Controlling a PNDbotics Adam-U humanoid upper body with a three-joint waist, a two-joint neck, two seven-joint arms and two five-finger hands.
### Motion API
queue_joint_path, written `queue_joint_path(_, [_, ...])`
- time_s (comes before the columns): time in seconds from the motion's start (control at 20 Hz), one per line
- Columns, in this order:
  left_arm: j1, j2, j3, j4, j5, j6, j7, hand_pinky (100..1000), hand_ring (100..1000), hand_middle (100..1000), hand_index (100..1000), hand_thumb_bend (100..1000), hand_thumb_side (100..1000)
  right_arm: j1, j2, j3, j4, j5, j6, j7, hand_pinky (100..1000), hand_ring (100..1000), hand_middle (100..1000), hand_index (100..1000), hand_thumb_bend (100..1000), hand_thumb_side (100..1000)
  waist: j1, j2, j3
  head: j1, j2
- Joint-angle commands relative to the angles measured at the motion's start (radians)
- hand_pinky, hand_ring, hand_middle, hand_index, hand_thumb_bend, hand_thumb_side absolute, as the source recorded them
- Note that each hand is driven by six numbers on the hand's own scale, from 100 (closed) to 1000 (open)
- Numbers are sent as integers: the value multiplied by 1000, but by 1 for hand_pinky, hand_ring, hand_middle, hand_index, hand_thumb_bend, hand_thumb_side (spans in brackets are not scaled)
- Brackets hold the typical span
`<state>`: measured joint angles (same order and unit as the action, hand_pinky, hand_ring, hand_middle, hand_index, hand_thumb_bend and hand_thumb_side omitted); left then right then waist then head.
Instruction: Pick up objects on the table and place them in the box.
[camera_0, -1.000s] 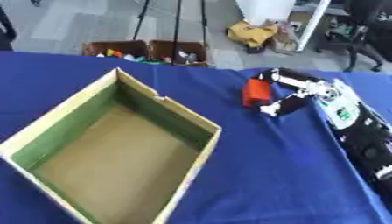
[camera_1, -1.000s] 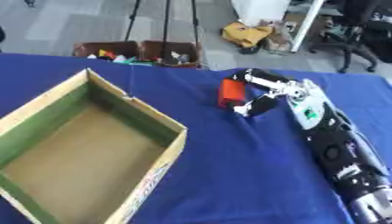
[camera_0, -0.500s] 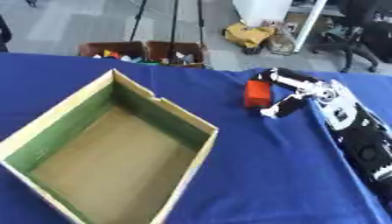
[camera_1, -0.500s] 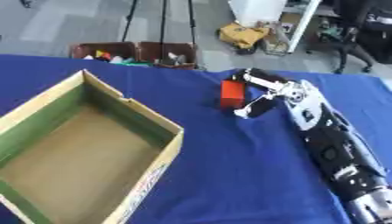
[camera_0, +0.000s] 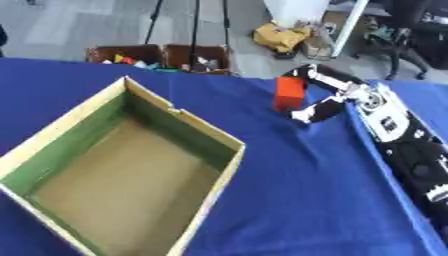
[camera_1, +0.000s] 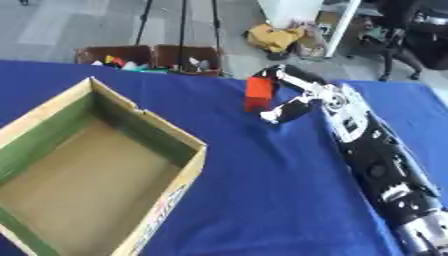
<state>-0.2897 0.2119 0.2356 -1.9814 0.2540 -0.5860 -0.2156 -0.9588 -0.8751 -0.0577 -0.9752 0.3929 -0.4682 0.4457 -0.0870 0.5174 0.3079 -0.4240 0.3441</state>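
Right hand (camera_0: 337, 97) has its fingers (camera_0: 308, 113) curled round the red block (camera_0: 289, 93), long axis upright, just right of and beyond the open box (camera_0: 188, 120) on the blue desk (camera_0: 306, 200).

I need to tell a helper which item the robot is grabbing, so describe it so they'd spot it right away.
Start at the blue table and the big open cardboard box on its left. Look past the box's far right corner toward the table's back edge, where the robot's right hand reaches in. The orange-red block in its curled fingers is the only brightly coloured thing on the cloth.
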Motion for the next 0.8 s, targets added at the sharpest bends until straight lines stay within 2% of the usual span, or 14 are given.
queue_joint_path(0.05, [4, 30, 8, -19, 11, 8, 5, 545, 720, 844, 910, 100, 890, -18, -47, 2, -54, -46, 2, -8, 602, 486, 360, 512, 100, 240, -6, -61, -7, 7, 8])
queue_joint_path(0.25, [9, 39, 11, -19, 23, 14, 12, 545, 720, 843, 910, 100, 890, -21, -55, 19, -148, -142, 13, -6, 592, 481, 355, 504, 100, 236, -5, -80, -16, 25, 27])
queue_joint_path(0.45, [13, 54, 12, -19, 38, 17, 20, 547, 720, 841, 910, 100, 888, -26, -61, 46, -290, -250, 62, -10, 570, 476, 355, 497, 100, 237, -6, -105, -20, 31, 50])
queue_joint_path(0.8, [11, 80, 12, -19, 67, 23, 34, 548, 720, 838, 910, 100, 886, -49, -12, 115, -486, -320, 146, -6, 555, 475, 359, 495, 100, 242, -19, -141, -2, 19, 75])
